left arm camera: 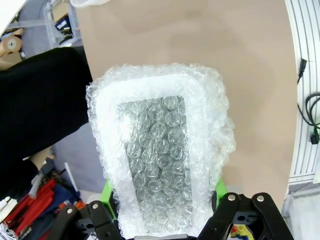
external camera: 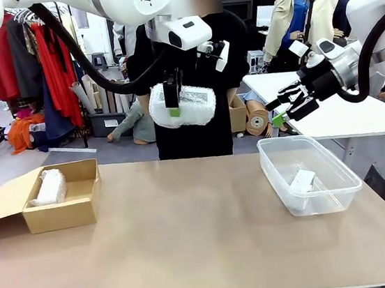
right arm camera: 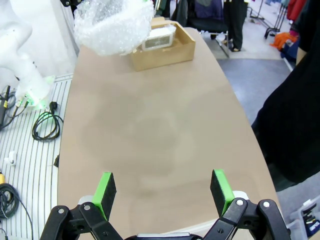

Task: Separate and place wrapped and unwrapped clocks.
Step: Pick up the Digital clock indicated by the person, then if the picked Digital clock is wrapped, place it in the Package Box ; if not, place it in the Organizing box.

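My left tool [external camera: 173, 103] is hanging high above the far middle of the tan worktop [external camera: 190, 235], in front of the person in a black top [external camera: 197, 126]. It is gripping the oblong bundle in whitish bubble wrap [external camera: 183, 106] from above, fingers closed on it. In the left wrist view this bundle [left arm camera: 159, 150] is showing a grey face under the bubbles inside a white border, and the green pads [left arm camera: 106, 192] are pressing its near end on both sides.

My right tool [external camera: 287, 104] is hovering in the air at the right, above and beyond the clear plastic rectangular bin [external camera: 308, 172]. Its fingers are spread wide with nothing between them; the right wrist view shows both green pads [right arm camera: 105, 189] well apart over bare worktop [right arm camera: 160, 135].

The bare white rounded-rectangular block [external camera: 302, 180] is lying tilted inside the clear bin, on the worktop's right side.

The second bubble-wrapped bundle [external camera: 49, 187] is resting inside the open brown cardboard box [external camera: 64, 212] at the worktop's left edge. In the right wrist view that box [right arm camera: 162, 50] is sitting at the far end, partly behind the held bundle [right arm camera: 114, 25].
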Controlling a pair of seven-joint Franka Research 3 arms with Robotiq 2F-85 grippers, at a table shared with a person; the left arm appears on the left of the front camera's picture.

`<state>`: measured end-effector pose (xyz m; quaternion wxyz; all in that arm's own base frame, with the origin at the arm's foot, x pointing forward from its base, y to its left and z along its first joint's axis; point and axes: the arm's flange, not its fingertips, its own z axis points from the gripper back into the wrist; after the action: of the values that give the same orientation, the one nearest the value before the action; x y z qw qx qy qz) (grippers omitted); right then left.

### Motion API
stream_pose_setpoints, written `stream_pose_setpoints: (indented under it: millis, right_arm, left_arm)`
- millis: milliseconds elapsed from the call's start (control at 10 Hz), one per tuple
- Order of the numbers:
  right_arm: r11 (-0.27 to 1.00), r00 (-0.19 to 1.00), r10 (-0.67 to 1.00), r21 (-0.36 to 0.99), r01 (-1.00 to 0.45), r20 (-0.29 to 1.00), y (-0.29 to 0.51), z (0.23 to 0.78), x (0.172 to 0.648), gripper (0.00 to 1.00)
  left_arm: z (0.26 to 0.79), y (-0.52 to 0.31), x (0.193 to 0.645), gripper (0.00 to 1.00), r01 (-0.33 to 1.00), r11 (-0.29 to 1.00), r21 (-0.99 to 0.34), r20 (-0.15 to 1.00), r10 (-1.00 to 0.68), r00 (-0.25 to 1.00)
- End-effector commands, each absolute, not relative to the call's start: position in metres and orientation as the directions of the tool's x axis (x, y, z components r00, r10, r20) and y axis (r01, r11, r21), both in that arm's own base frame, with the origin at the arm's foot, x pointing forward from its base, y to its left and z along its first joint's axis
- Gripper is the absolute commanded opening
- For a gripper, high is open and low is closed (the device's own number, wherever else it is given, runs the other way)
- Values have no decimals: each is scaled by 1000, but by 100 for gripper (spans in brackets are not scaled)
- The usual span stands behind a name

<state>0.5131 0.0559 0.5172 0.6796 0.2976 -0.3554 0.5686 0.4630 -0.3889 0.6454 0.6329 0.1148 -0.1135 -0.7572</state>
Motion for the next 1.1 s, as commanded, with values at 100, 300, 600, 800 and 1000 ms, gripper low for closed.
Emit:
stream_pose_setpoints:
  millis: [100,300,600,800,1000]
  right_arm:
    - [192,105,557,-4,-981,824,59,518,514,100]
    - [192,105,557,-4,-981,824,59,518,514,100]
    - [192,105,557,-4,-981,824,59,518,514,100]
    - [192,105,557,-4,-981,824,59,518,514,100]
    - [192,105,557,-4,-981,824,59,518,514,100]
  left_arm:
    - [645,-385,463,0,936,-165,312,-36,-986,-162]
    - [645,-385,463,0,936,-165,312,-36,-986,-162]
    - [645,-385,463,0,936,-165,312,-36,-986,-162]
    - [645,-385,463,0,936,-165,312,-36,-986,-162]
    - [645,-385,463,0,936,-165,312,-36,-986,-162]
